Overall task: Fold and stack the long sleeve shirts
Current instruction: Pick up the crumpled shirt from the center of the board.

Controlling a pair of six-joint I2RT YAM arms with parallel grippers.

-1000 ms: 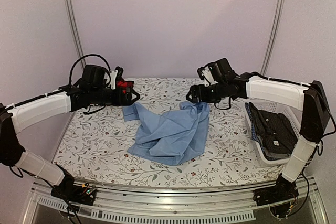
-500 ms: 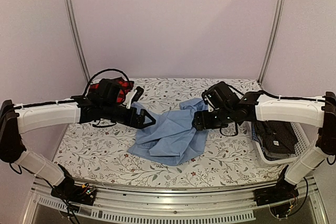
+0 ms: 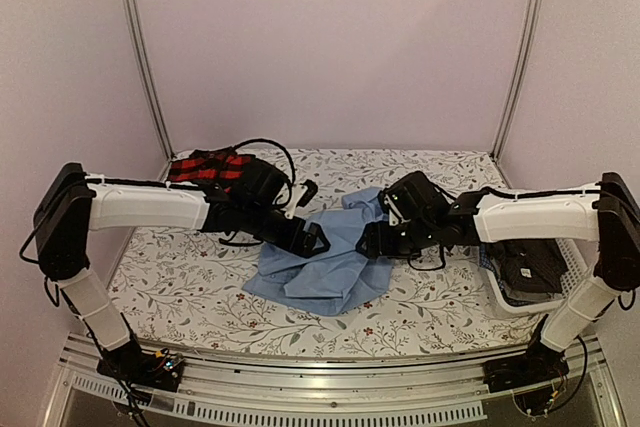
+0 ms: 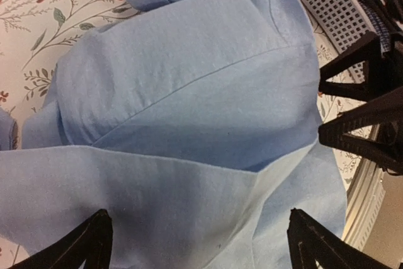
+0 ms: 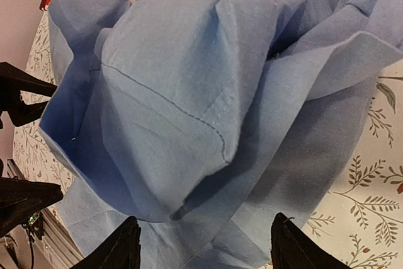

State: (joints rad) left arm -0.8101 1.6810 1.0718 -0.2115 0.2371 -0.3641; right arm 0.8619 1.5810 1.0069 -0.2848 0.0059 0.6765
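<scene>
A light blue long sleeve shirt (image 3: 325,262) lies crumpled mid-table. My left gripper (image 3: 315,240) hovers open over its left folds, and the left wrist view shows cloth (image 4: 189,92) spread under that gripper (image 4: 198,218), nothing pinched. From the right, my right gripper (image 3: 368,245) stands open just above the shirt's right side; the right wrist view shows bunched cloth (image 5: 189,92) beyond this gripper (image 5: 206,220). The two grippers face each other, a small gap apart. A red-and-black plaid shirt (image 3: 205,165) lies at the back left.
A white plastic basket (image 3: 500,292) at the right table edge holds dark shirts (image 3: 530,269). The floral tablecloth (image 3: 180,287) shows around the blue shirt. Metal posts rise at both back corners.
Both arms have swung down over the blue shirt. The left arm moved right, off the plaid shirt, which now shows. The right gripper came forward.
</scene>
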